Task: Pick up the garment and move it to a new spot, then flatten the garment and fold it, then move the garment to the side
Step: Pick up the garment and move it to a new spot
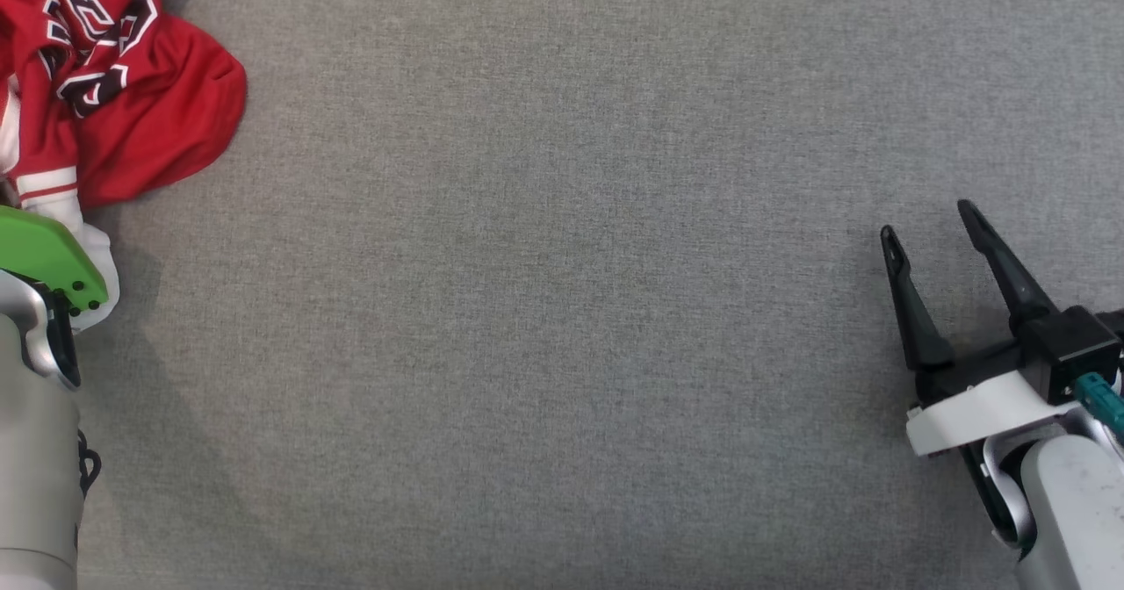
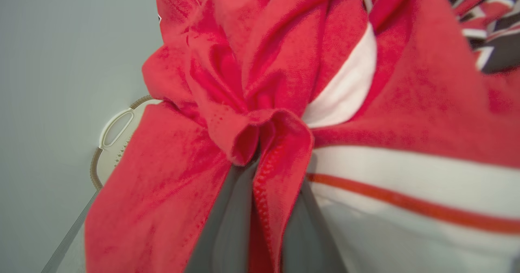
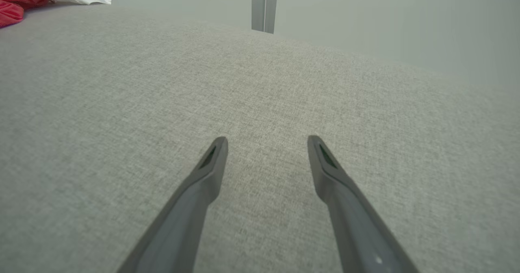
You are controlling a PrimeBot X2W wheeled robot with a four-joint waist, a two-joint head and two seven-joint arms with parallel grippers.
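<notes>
Garment [image 1: 149,125]: red jersey-type knit with white banding and black-and-white lettering, lying bunched at the far left of the grey surface [image 1: 562,309], partly past the head view's left edge.

Left tool [image 2: 277,175]: in the left wrist view its two fingers [image 2: 227,232] stand close together with a gathered red fold and its stitched hem [image 2: 264,200] pinched between them. Read as clamped on the garment. How deep the bite goes cannot be told; the view is blurred up close.

Right tool [image 1: 929,221]: jaws apart, nothing between them, hovering over bare surface well away from the cloth.

Handling, judged:
- Light, fully limp; it will drape and trail from any single hold point.
- Mesh-like knit looks slightly slick, so a thin pinch may creep out under its own hang.
- Not fragile; a snag on the open weave is the main concern.
- The current hold is on a bunched fold, fine for carrying, poor for spreading.

Hold points for flattening: take the hem or shoulder seams with both tools spaced apart, where the doubled, stitched edge gives more to bite on.
</notes>
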